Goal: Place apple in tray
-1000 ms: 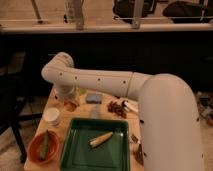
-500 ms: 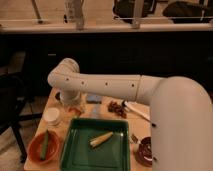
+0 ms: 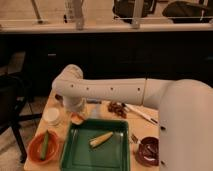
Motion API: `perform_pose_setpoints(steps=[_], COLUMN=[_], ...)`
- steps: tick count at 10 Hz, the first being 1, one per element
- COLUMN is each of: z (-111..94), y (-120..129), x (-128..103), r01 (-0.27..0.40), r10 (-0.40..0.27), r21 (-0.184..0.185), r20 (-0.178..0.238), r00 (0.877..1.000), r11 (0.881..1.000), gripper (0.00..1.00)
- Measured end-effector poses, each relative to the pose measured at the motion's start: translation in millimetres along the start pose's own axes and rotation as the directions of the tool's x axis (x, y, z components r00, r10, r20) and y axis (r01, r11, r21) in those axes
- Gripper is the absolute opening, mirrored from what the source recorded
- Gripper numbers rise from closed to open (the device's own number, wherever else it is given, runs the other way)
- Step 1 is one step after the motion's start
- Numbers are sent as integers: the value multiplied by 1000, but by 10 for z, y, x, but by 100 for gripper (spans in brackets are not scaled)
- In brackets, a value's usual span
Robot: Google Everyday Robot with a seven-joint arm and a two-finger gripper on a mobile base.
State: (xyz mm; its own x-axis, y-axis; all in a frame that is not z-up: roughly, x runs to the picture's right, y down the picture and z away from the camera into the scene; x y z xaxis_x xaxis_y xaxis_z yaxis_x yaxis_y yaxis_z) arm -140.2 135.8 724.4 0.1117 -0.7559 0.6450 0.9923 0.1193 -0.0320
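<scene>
Arm carrying the apple over to the tray [image 3: 70, 150], centre left of frame.
The claw [image 3: 75, 109], closed, held the apple, just above the tray's upper-left corner. Being round, the apple showed no long axis or heading.

One arm, ending in one gripper [image 3: 76, 114] over the counter, left of centre, jaws shut. One apple [image 3: 77, 119] held in it. One green tray [image 3: 70, 150] holding one corn piece [image 3: 101, 139]. Two bowls: one orange [image 3: 34, 149], one maroon [image 3: 148, 151]. One white cup [image 3: 52, 116]. One pen [image 3: 140, 114].
</scene>
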Motion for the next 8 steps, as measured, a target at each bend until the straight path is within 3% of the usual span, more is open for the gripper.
perform_pose_setpoints(steps=[8], z=[340], y=[357], x=[-170], r01=[-88], r10=[87], r21=[21], r20=[51], r00=[995], r11=[996], gripper=[0])
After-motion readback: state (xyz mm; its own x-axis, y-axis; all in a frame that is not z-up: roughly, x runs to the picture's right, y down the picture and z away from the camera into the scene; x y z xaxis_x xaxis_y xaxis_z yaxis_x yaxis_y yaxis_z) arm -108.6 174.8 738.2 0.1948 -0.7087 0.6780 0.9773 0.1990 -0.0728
